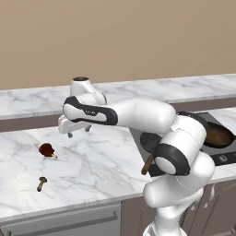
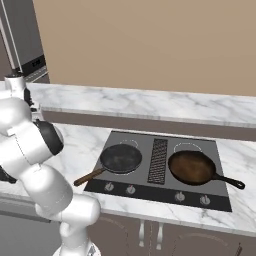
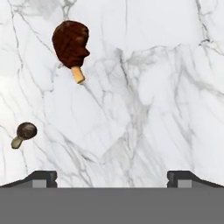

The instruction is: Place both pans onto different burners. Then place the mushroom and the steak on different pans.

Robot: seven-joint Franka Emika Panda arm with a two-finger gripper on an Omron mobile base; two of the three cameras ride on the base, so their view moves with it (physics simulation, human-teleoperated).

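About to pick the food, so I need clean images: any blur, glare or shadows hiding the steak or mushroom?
Hand view: sharp, evenly lit; dark brown steak with pale bone and small brown mushroom stand clear on white marble counter, no glare. Left base view: both small but unblurred, faint shadows only.

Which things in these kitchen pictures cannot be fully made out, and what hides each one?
- Black pan, left base view: mostly behind the arm.
- Brown pan, left base view: cut by the right edge and partly behind the arm.
- Mushroom, left base view: too small for detail.
- End effector, hand view: only the tips show.
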